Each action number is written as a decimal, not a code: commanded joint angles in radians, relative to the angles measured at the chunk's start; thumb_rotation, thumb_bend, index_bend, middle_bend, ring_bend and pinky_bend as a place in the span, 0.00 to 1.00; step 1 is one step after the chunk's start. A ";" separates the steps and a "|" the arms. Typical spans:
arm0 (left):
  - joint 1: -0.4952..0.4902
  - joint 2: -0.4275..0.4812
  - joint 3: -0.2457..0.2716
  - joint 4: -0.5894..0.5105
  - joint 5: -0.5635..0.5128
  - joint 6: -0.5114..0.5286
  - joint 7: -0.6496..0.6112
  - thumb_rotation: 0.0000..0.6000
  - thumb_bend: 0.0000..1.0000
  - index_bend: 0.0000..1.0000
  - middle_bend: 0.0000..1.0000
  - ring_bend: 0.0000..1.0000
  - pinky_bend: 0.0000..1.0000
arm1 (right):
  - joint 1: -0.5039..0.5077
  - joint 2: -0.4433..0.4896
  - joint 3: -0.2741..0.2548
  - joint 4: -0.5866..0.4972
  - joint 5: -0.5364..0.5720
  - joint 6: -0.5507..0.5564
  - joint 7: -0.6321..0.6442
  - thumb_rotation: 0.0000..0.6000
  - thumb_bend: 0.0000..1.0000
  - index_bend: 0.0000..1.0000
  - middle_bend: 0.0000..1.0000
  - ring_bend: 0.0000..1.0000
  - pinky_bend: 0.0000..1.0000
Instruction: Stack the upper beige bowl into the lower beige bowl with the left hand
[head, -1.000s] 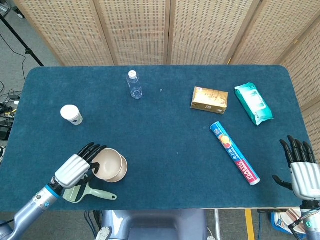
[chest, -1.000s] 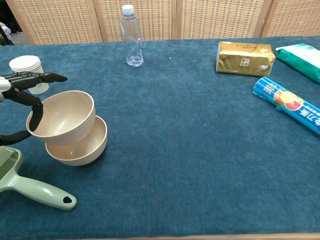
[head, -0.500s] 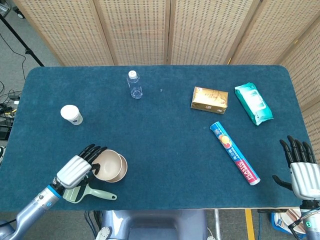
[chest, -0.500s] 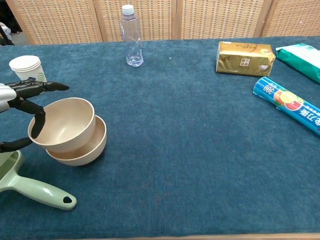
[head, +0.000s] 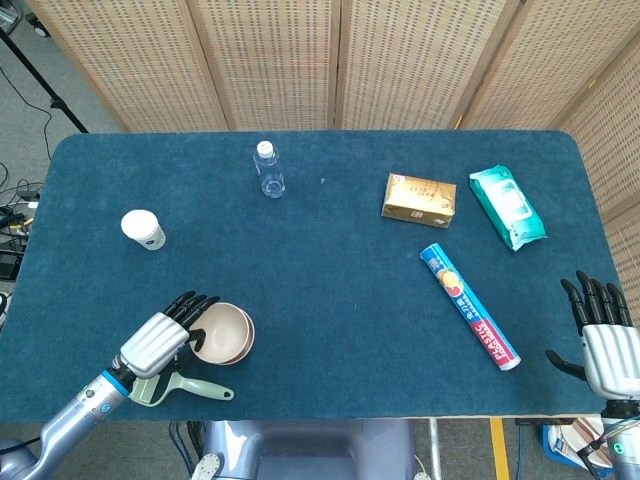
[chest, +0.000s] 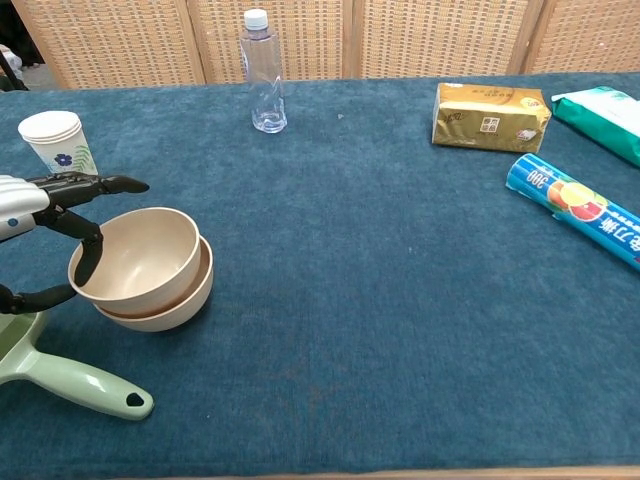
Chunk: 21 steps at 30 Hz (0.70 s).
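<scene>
The upper beige bowl (chest: 140, 255) is partly inside the lower beige bowl (chest: 172, 308), slightly tilted, near the table's front left. In the head view the pair shows as one stack (head: 225, 333). My left hand (chest: 40, 215) (head: 160, 340) is at the stack's left side. It pinches the upper bowl's left rim, one finger curled inside and the thumb outside below. My right hand (head: 600, 340) hangs off the table's front right corner with its fingers spread, holding nothing.
A green handled scoop (chest: 70, 375) lies just in front of the bowls under my left hand. A paper cup (chest: 55, 140) stands behind it. Further off are a water bottle (chest: 265, 75), a gold box (chest: 490, 115), a blue roll (chest: 580, 210) and a wipes pack (chest: 605, 110).
My left hand has lowered the upper bowl down and slightly right, partly into the lower bowl. The right hand has not moved.
</scene>
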 joint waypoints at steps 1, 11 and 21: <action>-0.001 0.000 -0.001 -0.004 -0.008 -0.010 0.011 1.00 0.45 0.74 0.00 0.00 0.00 | 0.000 0.000 0.000 0.000 0.000 0.000 0.000 1.00 0.00 0.00 0.00 0.00 0.00; 0.002 0.005 -0.002 -0.009 -0.012 -0.017 0.012 1.00 0.44 0.56 0.00 0.00 0.00 | -0.002 0.001 0.000 -0.001 -0.002 0.003 0.001 1.00 0.00 0.00 0.00 0.00 0.00; -0.002 0.024 0.007 -0.023 -0.001 -0.024 -0.004 1.00 0.42 0.35 0.00 0.00 0.00 | -0.002 0.002 -0.001 -0.002 -0.003 0.004 -0.001 1.00 0.00 0.00 0.00 0.00 0.00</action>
